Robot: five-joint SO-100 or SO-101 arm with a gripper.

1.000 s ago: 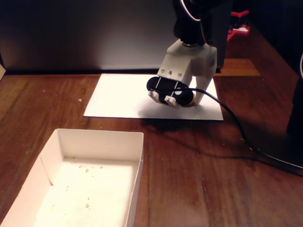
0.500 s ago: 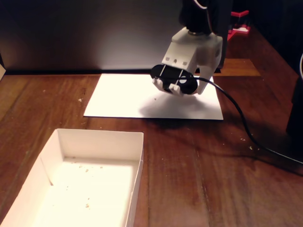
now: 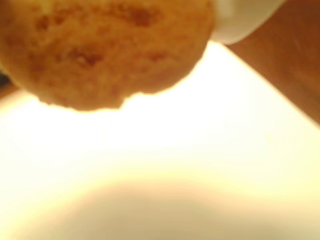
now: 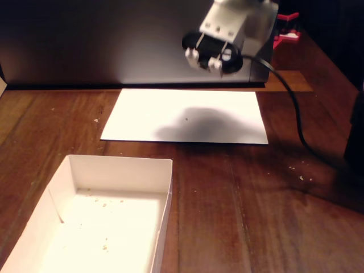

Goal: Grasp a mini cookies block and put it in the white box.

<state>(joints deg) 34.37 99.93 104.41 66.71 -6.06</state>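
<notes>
A: Cookie (image 3: 105, 50) location?
B: Fills the top of the wrist view, close to the lens, above the white paper (image 4: 185, 115).
A: Jaws?
B: Raised over the paper; closed on the cookie. Box (image 4: 142, 166) sits nearer on the desk (image 4: 256, 216).

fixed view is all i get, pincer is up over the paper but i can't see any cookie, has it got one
Observer: Yes. The wrist view shows a cookie right at the lens, carried by the pincer.
Operator: whats under it
Observer: In the wrist view, the bright white paper, with bare table off to the right.
Operator: any box there
Observer: No. The wrist view shows no wall of the box; it appears only in your view.
</notes>
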